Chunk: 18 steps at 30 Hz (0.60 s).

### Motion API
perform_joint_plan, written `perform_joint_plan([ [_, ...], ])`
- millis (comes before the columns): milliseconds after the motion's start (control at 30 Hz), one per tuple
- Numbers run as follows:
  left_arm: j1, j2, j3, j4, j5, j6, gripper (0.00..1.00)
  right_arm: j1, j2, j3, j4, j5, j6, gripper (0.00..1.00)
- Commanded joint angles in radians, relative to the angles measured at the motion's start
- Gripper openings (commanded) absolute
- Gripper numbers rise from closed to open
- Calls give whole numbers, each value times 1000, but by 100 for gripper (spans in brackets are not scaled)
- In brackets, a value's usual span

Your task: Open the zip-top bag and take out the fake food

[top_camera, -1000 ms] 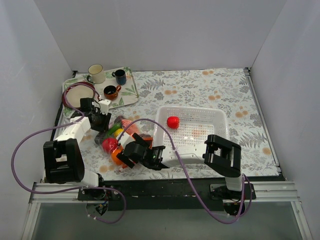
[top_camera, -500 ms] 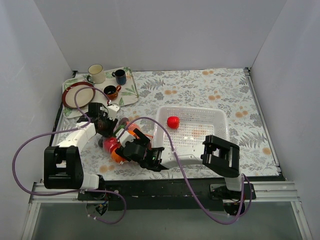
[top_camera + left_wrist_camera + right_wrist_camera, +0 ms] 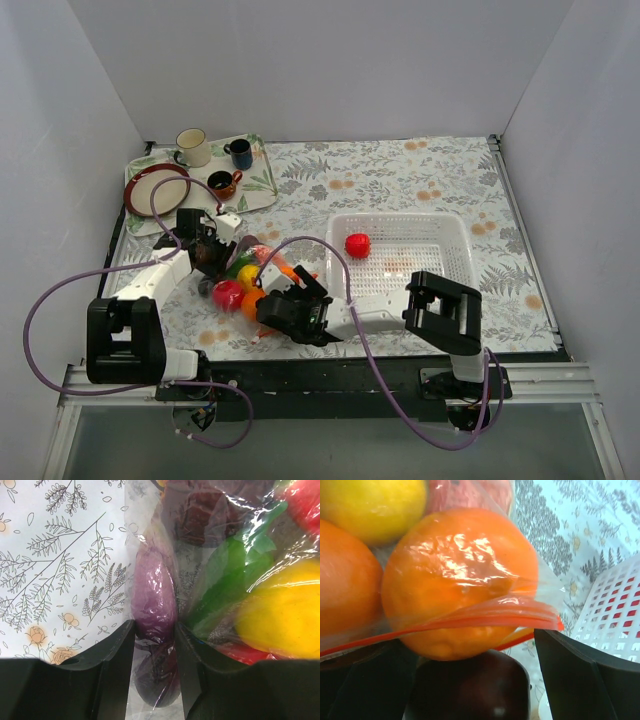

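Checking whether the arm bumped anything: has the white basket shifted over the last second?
Yes. The white basket has slid to the right, farther from the tray at back left.

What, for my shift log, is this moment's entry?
left gripper: clamps zip-top bag | right gripper: at zipper strip, grip unclear | mesh basket: one red fruit

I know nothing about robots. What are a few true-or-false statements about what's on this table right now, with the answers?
1. A red piece of fake food lies in the white basket. True.
2. The zip-top bag is empty. False: several colourful pieces are inside.
3. The left gripper pinches the bag around a purple piece. True.
4. The mugs stand in the basket. False: they stand on the tray.
5. The bag's zipper strip is blue. False: it is orange-red.
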State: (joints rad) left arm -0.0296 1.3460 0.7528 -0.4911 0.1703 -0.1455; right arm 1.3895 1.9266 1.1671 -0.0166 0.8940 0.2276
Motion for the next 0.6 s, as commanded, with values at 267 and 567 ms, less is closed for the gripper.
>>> perform_joint_plan([
  [267,-6,-2,-49,-61,-2,1,34,46,-77,3,-128,-90,41,99],
  [567,-6,-24,-63,-63,-11,6,33,48,-144,79,-163,-99,-40,99],
])
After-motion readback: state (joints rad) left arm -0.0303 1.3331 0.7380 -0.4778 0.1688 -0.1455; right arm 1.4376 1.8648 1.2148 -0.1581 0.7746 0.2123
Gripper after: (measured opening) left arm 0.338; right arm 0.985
